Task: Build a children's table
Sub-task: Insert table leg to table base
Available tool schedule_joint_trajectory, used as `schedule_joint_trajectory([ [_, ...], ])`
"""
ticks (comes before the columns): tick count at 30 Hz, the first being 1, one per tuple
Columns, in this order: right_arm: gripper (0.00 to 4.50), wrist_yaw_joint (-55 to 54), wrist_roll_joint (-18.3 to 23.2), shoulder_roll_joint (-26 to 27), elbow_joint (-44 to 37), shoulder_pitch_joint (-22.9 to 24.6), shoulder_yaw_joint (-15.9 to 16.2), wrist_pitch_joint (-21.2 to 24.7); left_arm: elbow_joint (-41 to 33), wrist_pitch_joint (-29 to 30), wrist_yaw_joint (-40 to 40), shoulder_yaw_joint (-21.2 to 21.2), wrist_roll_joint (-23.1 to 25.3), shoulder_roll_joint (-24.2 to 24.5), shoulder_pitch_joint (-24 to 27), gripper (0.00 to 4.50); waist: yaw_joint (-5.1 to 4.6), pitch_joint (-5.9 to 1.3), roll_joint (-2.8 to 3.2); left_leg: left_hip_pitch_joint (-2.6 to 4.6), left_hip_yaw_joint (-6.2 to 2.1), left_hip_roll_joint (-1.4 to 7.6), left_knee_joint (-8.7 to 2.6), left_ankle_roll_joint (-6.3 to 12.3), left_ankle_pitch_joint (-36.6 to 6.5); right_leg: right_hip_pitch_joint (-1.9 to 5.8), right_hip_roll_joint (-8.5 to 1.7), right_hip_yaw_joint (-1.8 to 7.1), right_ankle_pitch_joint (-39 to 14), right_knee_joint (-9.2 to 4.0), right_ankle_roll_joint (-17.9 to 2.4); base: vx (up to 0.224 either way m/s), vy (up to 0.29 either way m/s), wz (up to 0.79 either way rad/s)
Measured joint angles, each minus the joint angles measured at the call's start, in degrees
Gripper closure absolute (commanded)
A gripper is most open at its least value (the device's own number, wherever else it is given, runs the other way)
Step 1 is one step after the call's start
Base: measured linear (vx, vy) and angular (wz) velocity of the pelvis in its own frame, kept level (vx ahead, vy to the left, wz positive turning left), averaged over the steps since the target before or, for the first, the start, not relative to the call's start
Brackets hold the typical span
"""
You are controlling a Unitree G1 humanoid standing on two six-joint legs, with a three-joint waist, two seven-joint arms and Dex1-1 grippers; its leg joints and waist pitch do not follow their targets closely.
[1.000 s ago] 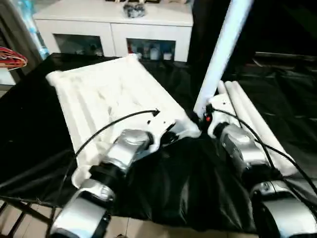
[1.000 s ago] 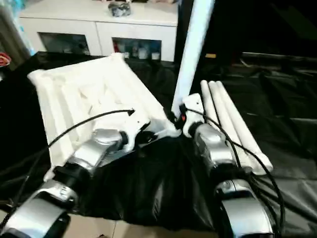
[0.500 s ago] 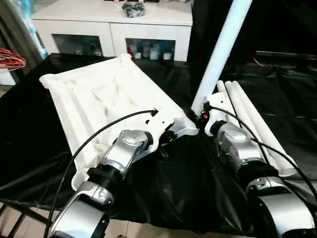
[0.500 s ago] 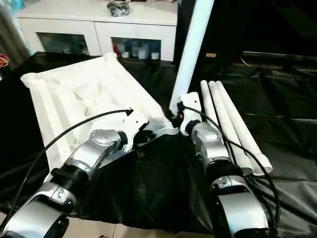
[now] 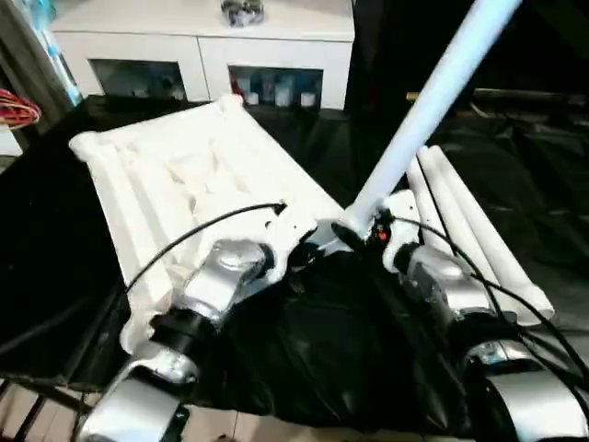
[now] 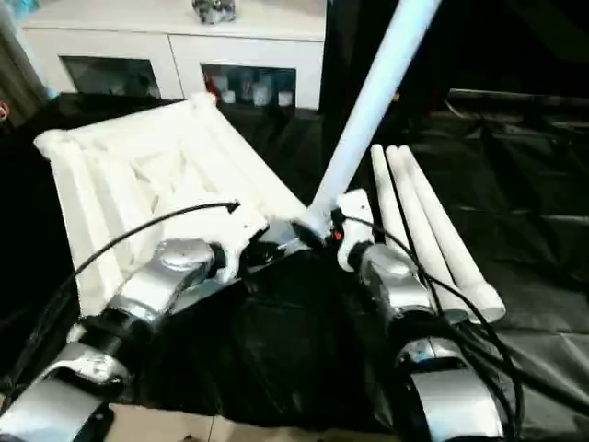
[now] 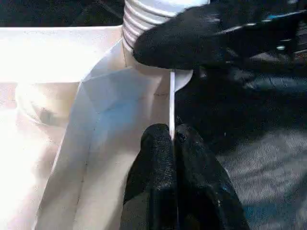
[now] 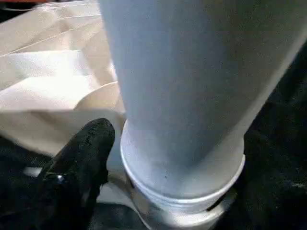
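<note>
Since a second ago the long white tapered plastic tube leg [image 5: 433,101] has tipped from a slight lean to a clear lean toward the robot's right, its threaded foot at the round corner socket [image 7: 158,81] of the white rectangular plastic table top [image 5: 184,184]. That top lies ribbed underside up on the black sheet-covered work surface [image 5: 55,249], its near corner by both grippers. The left gripper [image 7: 171,143] is clenched on a thin white rib at that corner. The right gripper [image 8: 158,158] has spread its black fingers [image 8: 81,153] wide around the leg's base, one finger just beside the collar. Three more white tube legs [image 5: 469,230] lie side by side to the right. Beyond stands a white cabinet with glass-fronted compartments [image 5: 202,64].
</note>
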Motion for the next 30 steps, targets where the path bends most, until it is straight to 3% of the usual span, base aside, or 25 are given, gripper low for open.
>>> schedule_joint_trajectory([
  [29, 0.49, 14.17, -0.02, -5.49, -11.21, 6.31, 2.92, 5.17, -7.42, -1.85, -12.74, -2.94, -0.6, 5.85, 3.81, 4.5, 1.37, 0.13, -0.2, -0.08, 0.04, 0.02, 0.28, 0.17, -0.06, -0.13, -0.02, 0.0, -0.02, 0.0, -0.03, 0.0, 0.0, 0.0],
  [30, 0.65, 14.66, 0.02, -5.64, -11.67, 6.49, 2.99, 5.54, -7.73, -1.85, -13.16, -3.0, -0.6, 6.08, 3.97, 4.5, 1.37, 0.13, -0.21, -0.08, 0.04, 0.02, 0.28, 0.18, -0.07, -0.13, -0.02, 0.0, -0.02, 0.0, -0.03, 0.0, 0.0, 0.0],
])
